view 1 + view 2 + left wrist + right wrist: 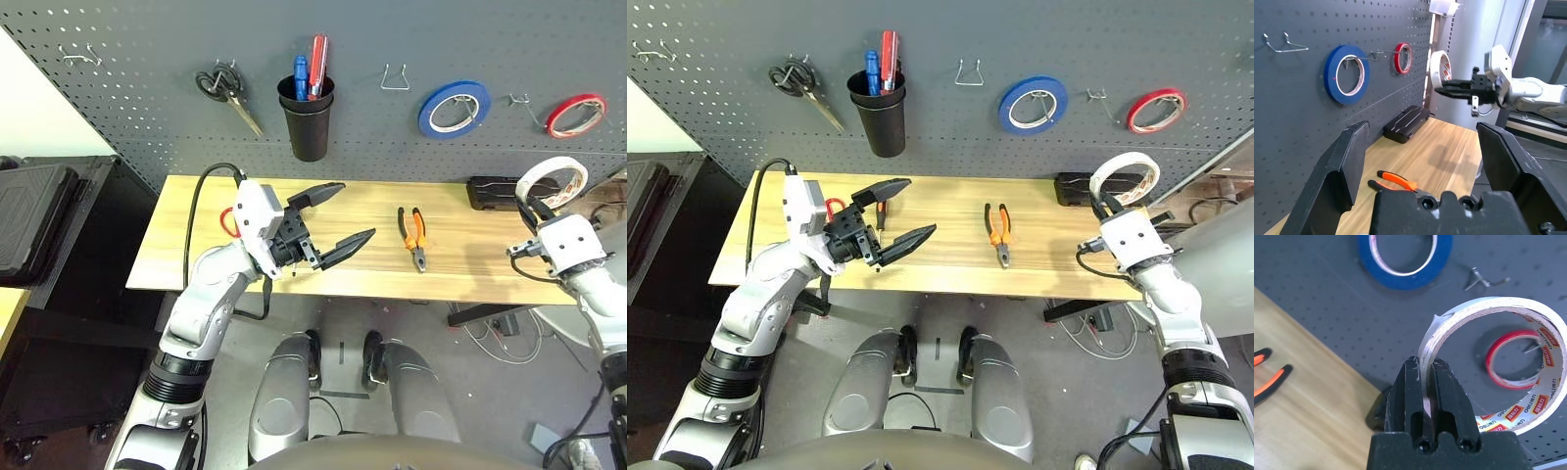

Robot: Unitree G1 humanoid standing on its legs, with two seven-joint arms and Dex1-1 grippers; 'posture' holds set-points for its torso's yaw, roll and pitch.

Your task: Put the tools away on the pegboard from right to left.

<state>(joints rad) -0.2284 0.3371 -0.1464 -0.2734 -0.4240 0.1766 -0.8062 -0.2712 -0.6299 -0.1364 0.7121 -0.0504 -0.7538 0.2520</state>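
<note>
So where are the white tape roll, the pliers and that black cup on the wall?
Cream-white tape roll [1547,382]: right wrist view, on the band's outer side.
Pliers [415,235]: left eye view, on the orange handles near the pivot.
Black cup [309,122]: left eye view, on its front wall.

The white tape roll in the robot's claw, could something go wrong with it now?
Maybe. The right claw pinches only the thin wall of the white tape roll, so the roll could slip or twist. The bare hook between the blue tape and the red tape is small, so the roll might miss it or bump the red tape.
</note>
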